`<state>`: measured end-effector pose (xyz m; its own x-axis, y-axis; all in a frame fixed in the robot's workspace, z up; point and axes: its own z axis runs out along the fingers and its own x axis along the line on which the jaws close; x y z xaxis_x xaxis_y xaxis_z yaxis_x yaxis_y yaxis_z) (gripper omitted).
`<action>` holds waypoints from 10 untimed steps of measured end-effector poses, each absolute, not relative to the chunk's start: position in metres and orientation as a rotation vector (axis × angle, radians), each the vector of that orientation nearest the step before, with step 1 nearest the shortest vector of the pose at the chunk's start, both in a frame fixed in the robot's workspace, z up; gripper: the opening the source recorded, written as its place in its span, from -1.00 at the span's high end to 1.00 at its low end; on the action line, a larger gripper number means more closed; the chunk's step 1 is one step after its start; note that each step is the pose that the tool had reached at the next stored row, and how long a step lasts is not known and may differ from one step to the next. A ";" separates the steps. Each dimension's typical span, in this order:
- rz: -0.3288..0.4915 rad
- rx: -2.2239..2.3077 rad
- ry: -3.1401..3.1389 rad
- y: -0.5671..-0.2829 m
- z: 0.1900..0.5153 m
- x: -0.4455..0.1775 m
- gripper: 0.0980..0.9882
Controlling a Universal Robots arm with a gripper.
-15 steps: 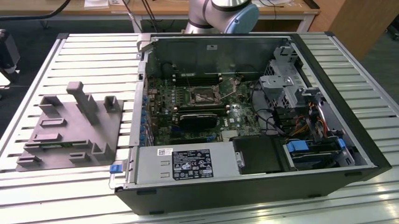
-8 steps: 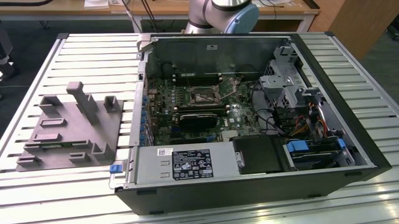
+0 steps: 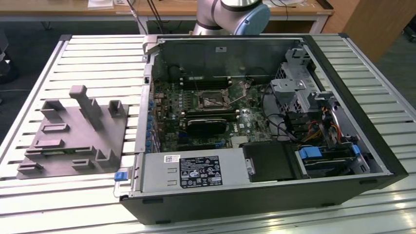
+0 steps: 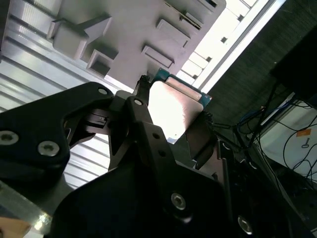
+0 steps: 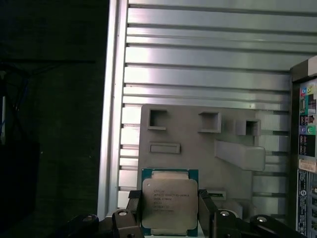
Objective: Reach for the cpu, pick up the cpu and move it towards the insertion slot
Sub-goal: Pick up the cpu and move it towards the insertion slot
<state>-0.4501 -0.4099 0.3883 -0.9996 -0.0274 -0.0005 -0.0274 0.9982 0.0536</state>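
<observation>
cpu (image 4: 173, 106) partly behind the jaws

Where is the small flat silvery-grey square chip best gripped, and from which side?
By two opposite thin edges, approaching square to its flat face, probably: the silvery-grey square cpu is a thin plate without handles. The black gripper pinches it so, one finger on each side edge.

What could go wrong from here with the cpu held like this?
The hand clamps the cpu only by two opposite edges, so it may slip or tilt in transit. The insertion slot sits deep in the case near cables; the hand could snag there.
</observation>
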 end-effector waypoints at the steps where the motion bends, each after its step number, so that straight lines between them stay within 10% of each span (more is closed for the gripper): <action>1: -0.084 0.043 -3.140 -0.410 0.389 -0.450 0.00; 10: -0.084 0.043 -3.140 -0.410 0.389 -0.441 0.00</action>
<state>-0.4413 -0.4099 0.3886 -0.9996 -0.0274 -0.0003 -0.0274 0.9982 0.0535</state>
